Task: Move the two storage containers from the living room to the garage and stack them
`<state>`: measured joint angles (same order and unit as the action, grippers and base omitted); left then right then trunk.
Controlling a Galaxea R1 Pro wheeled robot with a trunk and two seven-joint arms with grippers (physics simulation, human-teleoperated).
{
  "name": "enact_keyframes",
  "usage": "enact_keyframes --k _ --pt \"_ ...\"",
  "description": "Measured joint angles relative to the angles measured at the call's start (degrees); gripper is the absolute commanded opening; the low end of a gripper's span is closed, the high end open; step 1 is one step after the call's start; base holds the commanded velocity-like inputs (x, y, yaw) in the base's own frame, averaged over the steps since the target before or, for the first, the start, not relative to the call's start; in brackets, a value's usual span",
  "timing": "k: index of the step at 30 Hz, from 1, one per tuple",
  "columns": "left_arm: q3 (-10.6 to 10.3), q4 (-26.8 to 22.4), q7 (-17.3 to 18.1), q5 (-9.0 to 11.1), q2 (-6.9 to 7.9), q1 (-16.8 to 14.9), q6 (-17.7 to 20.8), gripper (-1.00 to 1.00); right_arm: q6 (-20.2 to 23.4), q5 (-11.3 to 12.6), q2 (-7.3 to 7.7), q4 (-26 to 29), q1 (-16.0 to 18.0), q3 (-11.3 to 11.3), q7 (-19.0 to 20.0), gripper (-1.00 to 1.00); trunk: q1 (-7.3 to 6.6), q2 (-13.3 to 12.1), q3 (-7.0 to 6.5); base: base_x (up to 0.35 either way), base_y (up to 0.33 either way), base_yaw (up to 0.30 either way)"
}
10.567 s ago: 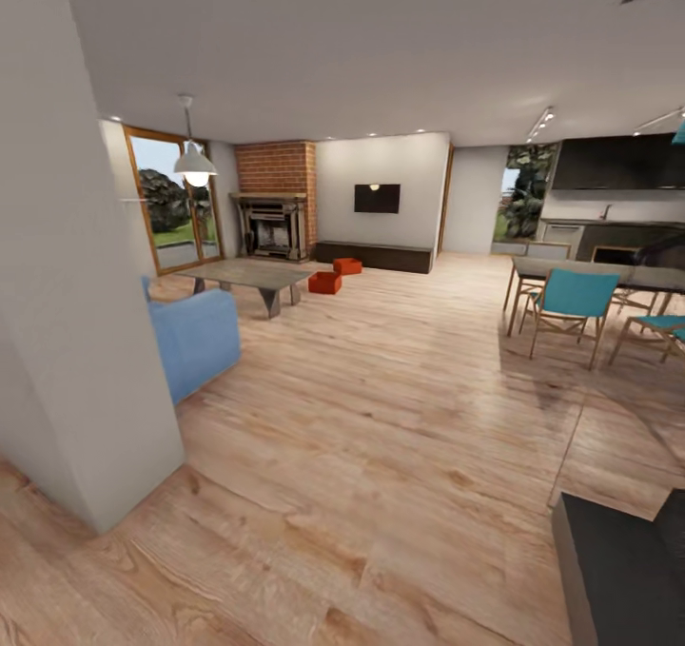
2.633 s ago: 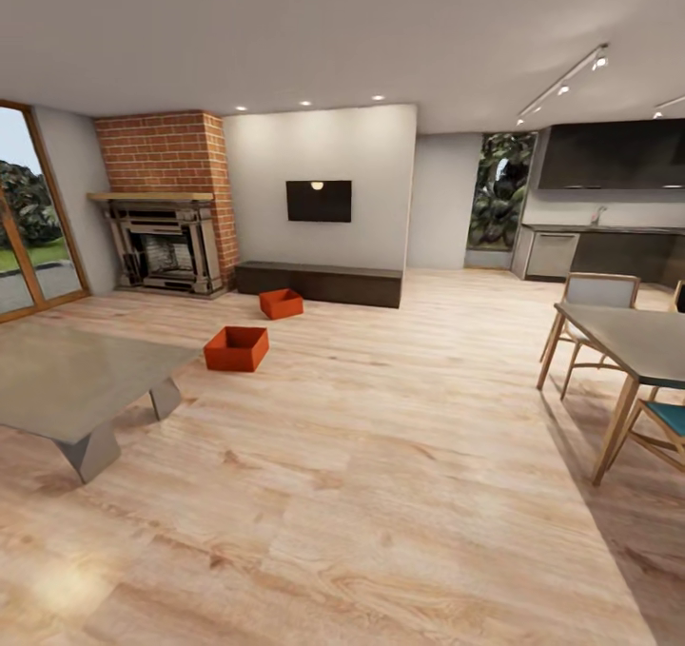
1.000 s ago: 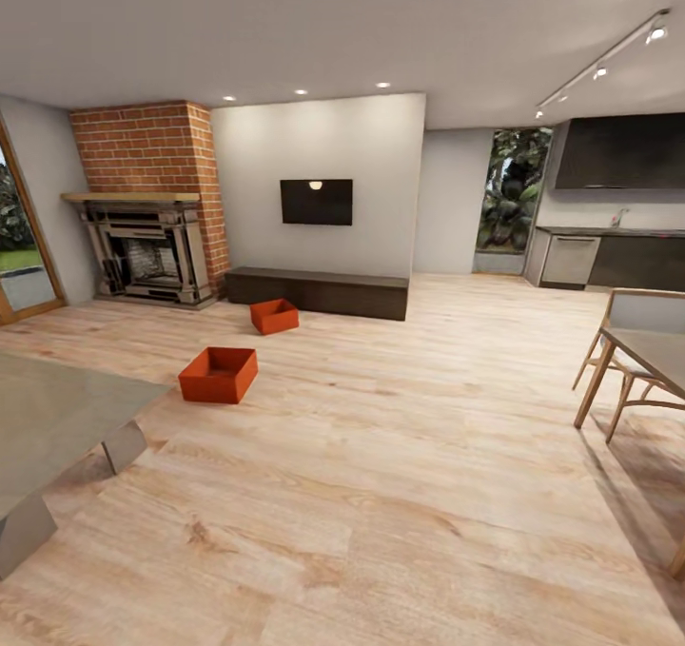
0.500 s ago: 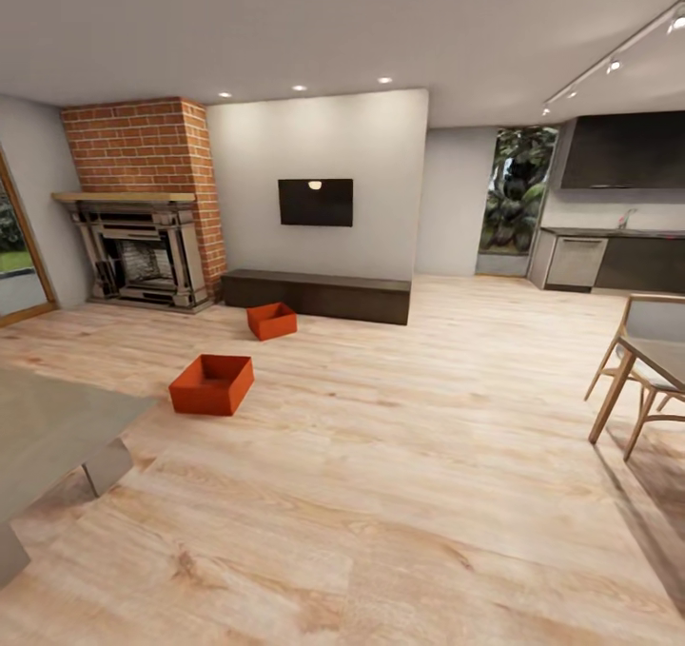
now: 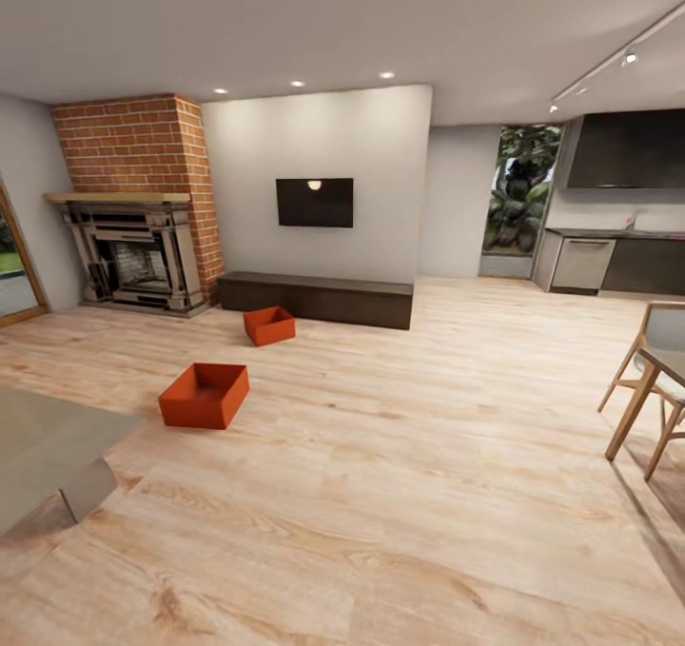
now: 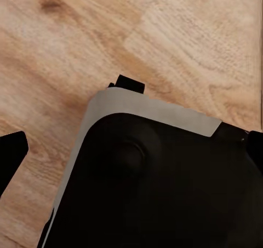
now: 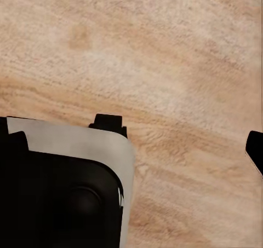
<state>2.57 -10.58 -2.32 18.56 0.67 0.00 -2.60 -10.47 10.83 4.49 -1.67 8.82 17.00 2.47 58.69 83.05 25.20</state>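
Observation:
Two orange-red storage containers sit on the light wood plank floor of the living room in the head view. The nearer container lies open-topped at left of centre. The farther container rests just in front of the dark low bench. In the left wrist view my left gripper hangs open over my own dark base, its black fingertips at the picture's two sides. My right gripper is open above the wood floor, with one fingertip at the edge. Both hold nothing.
A grey coffee table stands at near left, close to the nearer container. The brick fireplace and a wall TV are at the back. Wooden dining chairs stand at right, a kitchen counter beyond. Open wood floor spans the middle.
The head view has advanced into the living room, so the containers look larger and nearer. The coffee table and chairs have slid toward the picture's edges. The containers themselves have not moved.

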Motion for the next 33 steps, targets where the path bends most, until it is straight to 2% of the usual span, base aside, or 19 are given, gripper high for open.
enact_keyframes --k 33 --pt "0.0 0.0 0.0 0.1 0.05 0.0 0.0 1.0 0.0 0.0 0.01 0.0 0.0 0.0 0.0 1.0 0.0 0.0 0.0 0.326 0.0 0.0"
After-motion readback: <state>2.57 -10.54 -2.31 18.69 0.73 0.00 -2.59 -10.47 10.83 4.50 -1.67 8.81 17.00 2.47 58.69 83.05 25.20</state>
